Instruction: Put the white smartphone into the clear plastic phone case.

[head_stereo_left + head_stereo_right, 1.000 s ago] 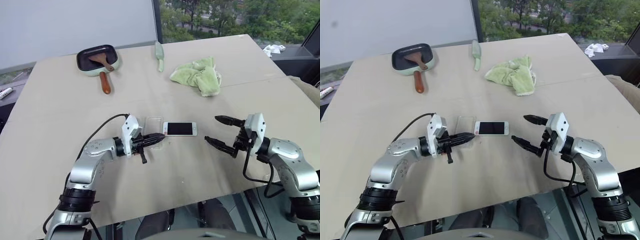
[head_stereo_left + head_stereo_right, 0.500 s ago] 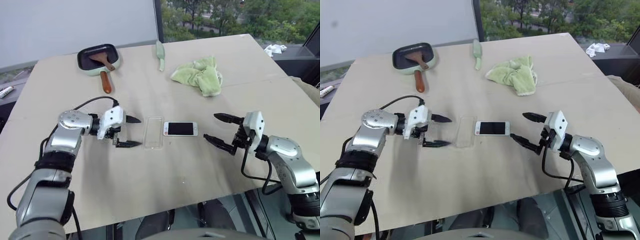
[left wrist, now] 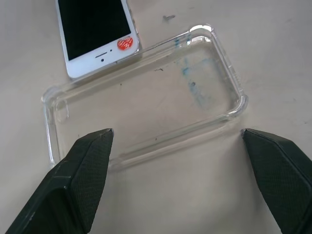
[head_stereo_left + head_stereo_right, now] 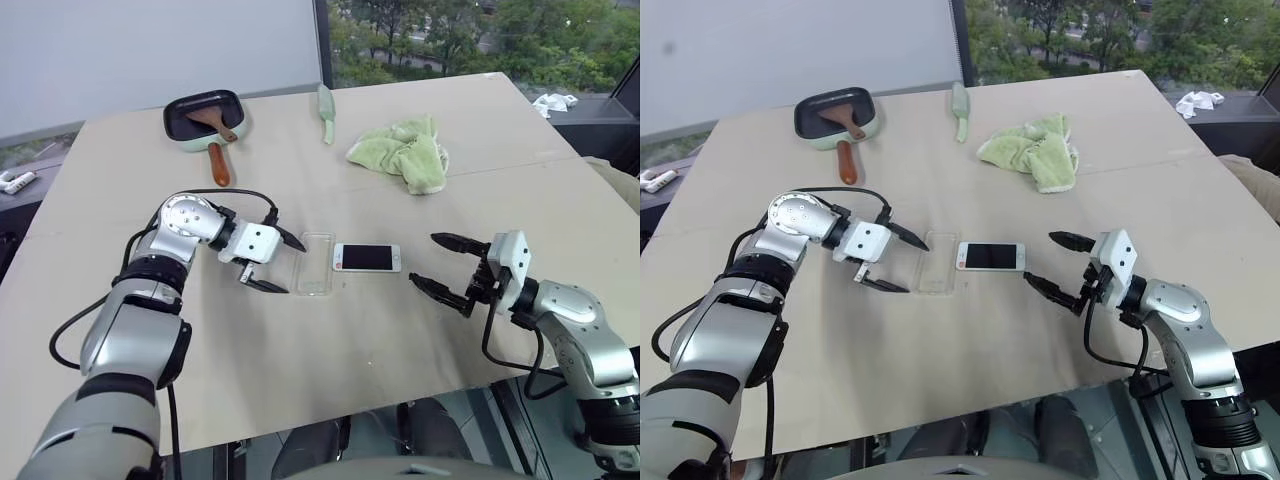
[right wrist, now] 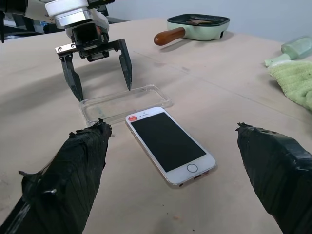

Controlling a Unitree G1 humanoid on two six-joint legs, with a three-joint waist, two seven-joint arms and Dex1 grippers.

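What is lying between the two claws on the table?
Between the left gripper and the right gripper lie the clear plastic phone case and, beside it, the white smartphone, seen in both eye views.

Lighting: bright, even daylight from the window (image 4: 470, 40) behind the table (image 4: 330, 350). Shadows: soft, faint. Glare: slight sheen on the phone case (image 3: 146, 112). Focus: sharp overall; near fingertips (image 5: 73, 180) slightly blurred.
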